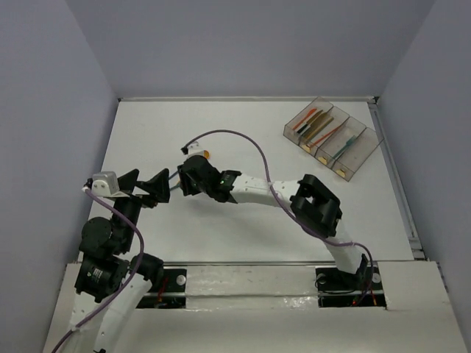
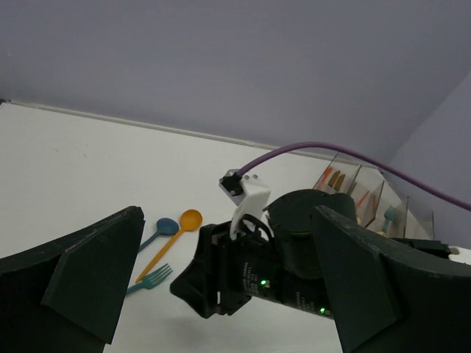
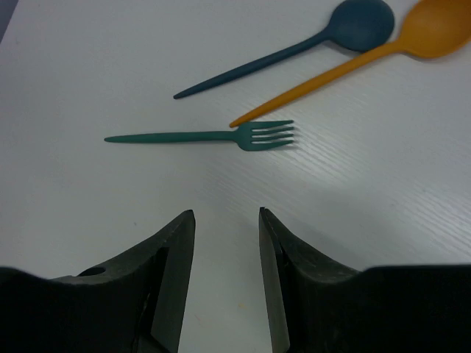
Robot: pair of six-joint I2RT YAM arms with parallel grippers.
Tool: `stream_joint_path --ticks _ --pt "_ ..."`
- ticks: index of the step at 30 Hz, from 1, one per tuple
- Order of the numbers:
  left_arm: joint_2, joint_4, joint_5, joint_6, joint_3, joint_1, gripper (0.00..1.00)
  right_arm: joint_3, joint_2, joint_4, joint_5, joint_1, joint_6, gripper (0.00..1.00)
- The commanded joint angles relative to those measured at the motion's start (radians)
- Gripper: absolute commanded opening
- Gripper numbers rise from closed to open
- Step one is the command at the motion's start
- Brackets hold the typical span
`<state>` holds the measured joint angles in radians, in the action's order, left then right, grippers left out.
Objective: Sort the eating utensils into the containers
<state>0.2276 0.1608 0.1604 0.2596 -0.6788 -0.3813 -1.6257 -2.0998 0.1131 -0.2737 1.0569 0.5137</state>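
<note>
Smoky-clear containers (image 1: 360,155), four narrow bins joined in a slanting row, sit at the far right corner of the table (image 1: 243,118). The bin at the row's far-left end holds a red-orange stick and yellow-and-dark pieces. The next holds a red stick, and a teal piece (image 1: 346,147) lies in a bin toward the near-right end.

A teal fork (image 3: 213,137), a teal spoon (image 3: 294,48) and an orange spoon (image 3: 368,59) lie loose on the table left of its middle, close together.

From the near edge the right arm (image 1: 316,206) stretches leftward across the table. The right fingers (image 3: 180,250) hover just short of the fork, parted and holding nothing.

By the left edge the left arm (image 1: 103,243) is folded. The left fingers (image 2: 96,272) are spread wide and empty, pointing at the right arm's wrist.
</note>
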Motion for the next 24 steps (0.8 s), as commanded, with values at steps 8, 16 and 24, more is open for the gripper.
stream_joint_path --ticks 8,16,24 --pt "-0.020 -0.066 0.022 -0.008 -0.002 0.019 0.99 -0.590 -0.398 0.193 0.201 0.045 -0.181 0.10" --pt "-0.011 -0.069 0.008 -0.007 0.001 0.028 0.99 -0.905 -0.598 0.261 0.266 0.045 -0.244 0.00" --pt "-0.001 -0.073 -0.012 -0.008 0.001 0.028 0.99 -0.994 -0.689 0.204 0.300 0.045 -0.259 0.00"
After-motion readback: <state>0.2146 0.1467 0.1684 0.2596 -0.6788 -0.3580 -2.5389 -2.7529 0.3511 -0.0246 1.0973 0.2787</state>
